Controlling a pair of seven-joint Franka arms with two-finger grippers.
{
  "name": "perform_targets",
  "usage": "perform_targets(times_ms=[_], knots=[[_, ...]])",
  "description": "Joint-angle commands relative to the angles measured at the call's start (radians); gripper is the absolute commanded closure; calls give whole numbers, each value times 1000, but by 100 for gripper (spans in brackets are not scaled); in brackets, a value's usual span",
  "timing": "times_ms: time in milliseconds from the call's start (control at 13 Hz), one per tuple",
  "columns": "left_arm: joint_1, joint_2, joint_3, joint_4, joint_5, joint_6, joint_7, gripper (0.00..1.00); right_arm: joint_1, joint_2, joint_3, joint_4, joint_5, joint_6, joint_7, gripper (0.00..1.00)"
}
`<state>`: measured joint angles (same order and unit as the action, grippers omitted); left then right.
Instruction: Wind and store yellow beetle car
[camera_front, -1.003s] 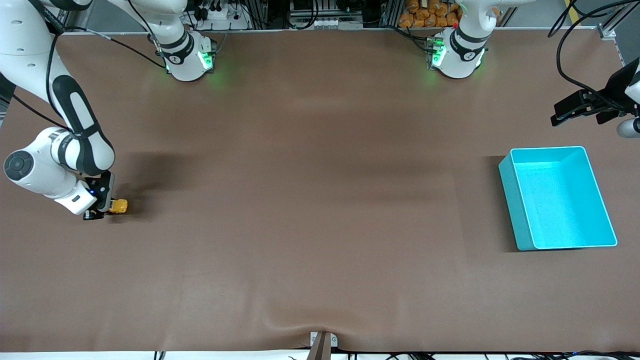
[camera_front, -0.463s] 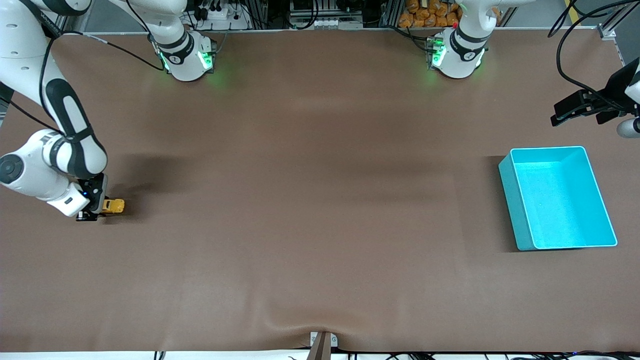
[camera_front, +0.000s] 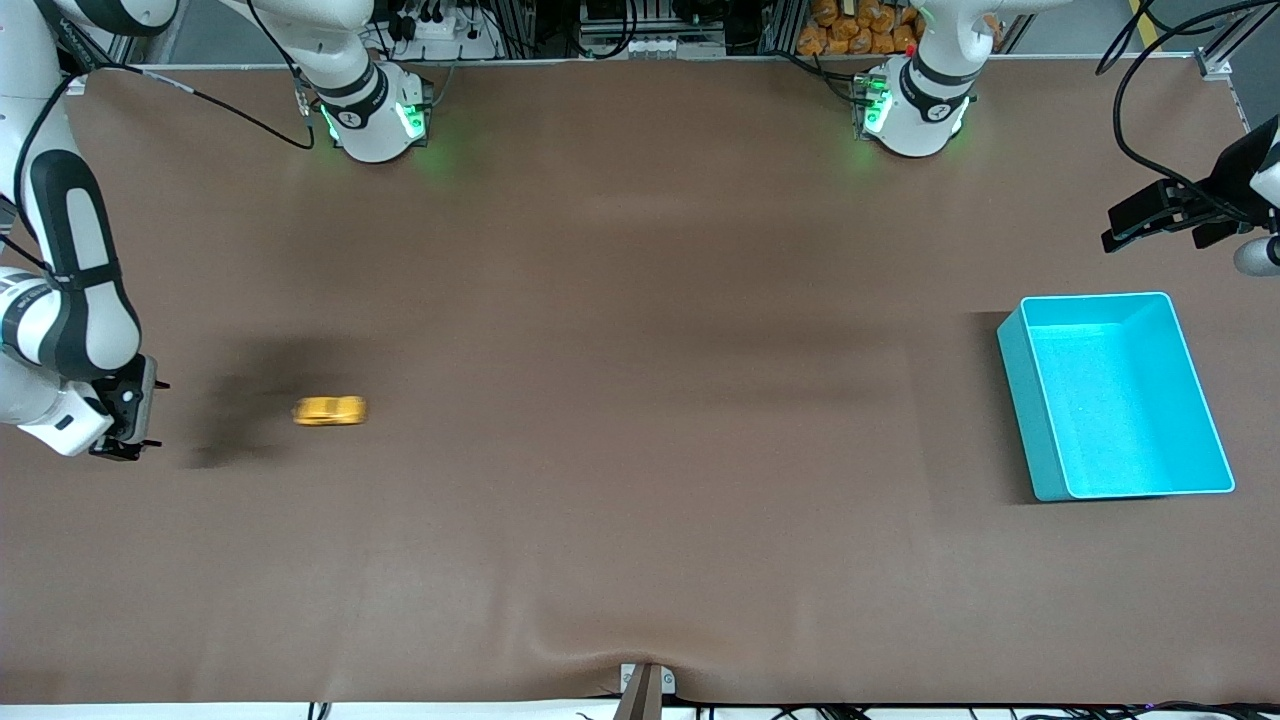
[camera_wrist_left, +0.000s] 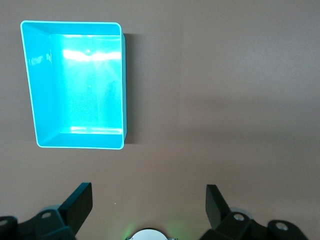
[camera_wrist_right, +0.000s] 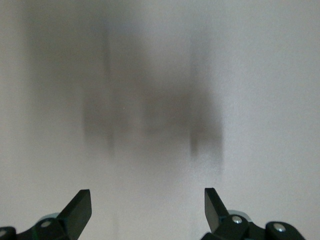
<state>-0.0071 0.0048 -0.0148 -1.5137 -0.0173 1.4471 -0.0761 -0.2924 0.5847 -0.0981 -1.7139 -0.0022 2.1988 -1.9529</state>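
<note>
The car (camera_front: 330, 411) sits on the brown surface (camera_front: 620, 420) toward the right arm's end, free of any grip and showing as a blurred yellow streak. A dark shadow lies on the surface just beside it, on the side toward the right claw.

The right claw (camera_front: 122, 440) hangs low at the right arm's end of the surface, near the car but apart from it. Its fingers stand wide apart with nothing between them; the right wrist view shows both dark fingertips (camera_wrist_right: 80, 206) spread over bare, smeared surface with soft shadows, and no car in sight.

The bin (camera_front: 1115, 395), turquoise and rectangular, rests toward the left arm's end of the surface, well apart from the car. Its inside shows only its own glossy floor and walls.

The left claw (camera_front: 1150, 222) waits up in the air at the left arm's end of the surface, near the bin's edge that lies farther from the front camera. Its fingers are spread wide and hold nothing; the left wrist view looks down past both fingertips (camera_wrist_left: 80, 200) at the bin (camera_wrist_left: 77, 85) and the bare surface beside it.
</note>
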Motion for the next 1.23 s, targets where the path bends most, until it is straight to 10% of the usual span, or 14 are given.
perform_targets(times_ms=[0, 772, 1158], knots=[[4, 3, 0, 10, 2, -7, -1, 0, -25, 24, 14, 28, 5, -14, -20, 0], [4, 9, 0, 10, 4, -2, -1, 0, -45, 17, 14, 36, 24, -25, -17, 0], [4, 18, 0, 9, 4, -1, -2, 0, -16, 8, 14, 401, 145, -429, 221, 0]])
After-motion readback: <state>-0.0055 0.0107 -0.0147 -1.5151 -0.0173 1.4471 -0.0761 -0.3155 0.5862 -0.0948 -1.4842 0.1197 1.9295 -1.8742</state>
